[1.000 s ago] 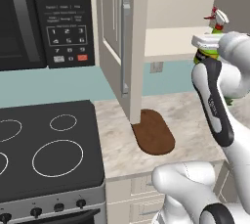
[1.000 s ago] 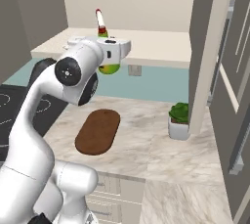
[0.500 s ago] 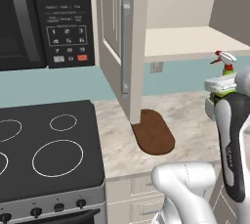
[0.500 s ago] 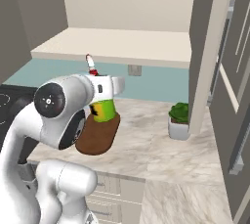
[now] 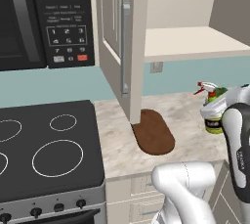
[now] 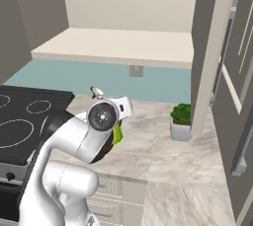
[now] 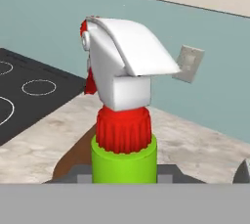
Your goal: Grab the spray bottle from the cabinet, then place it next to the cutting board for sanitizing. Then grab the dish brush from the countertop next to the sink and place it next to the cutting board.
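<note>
One claw clamped on the upright spray bottle — arm low over the countertop, right of the cutting board.

Spray bottle upright, close up, cutting board behind on countertop, stove left

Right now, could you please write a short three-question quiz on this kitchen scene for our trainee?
1. True or false: the spray bottle stands on the cabinet shelf.
2. What lies on the countertop just below the open cabinet door?
A. the cutting board
B. a plate
C. a sponge
3. Fill in: the bottle is held in the robot's ____, upright, with its nozzle on top.

Key: 1 false: the jaws are shut on it, above the countertop. 2 A. 3 jaws.
</note>
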Tool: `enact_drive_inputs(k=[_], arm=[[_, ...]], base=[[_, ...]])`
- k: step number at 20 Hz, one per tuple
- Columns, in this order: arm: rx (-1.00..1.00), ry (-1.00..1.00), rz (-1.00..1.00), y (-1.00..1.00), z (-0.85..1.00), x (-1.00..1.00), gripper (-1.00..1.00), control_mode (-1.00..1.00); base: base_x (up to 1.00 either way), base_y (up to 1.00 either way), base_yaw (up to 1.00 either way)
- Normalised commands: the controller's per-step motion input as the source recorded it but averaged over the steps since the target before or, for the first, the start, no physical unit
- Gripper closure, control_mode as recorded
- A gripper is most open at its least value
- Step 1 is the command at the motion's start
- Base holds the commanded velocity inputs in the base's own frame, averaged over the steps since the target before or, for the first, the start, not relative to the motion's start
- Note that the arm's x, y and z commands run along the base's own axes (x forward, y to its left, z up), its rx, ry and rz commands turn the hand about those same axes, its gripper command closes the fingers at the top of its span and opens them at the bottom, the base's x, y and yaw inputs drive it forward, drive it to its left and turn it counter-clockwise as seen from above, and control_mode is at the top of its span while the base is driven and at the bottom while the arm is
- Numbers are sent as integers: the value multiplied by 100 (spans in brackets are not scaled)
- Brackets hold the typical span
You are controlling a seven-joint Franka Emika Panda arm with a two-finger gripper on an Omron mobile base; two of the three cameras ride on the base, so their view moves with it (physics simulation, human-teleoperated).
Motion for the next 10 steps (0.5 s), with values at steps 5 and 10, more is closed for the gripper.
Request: enact_drive_inputs(k=[5,10], arm=[[5,12,22,0,-100,100,100,-100],[8,1,19,-2,-100,95,100,-100]], base=[[0,0,0],[0,0,0]])
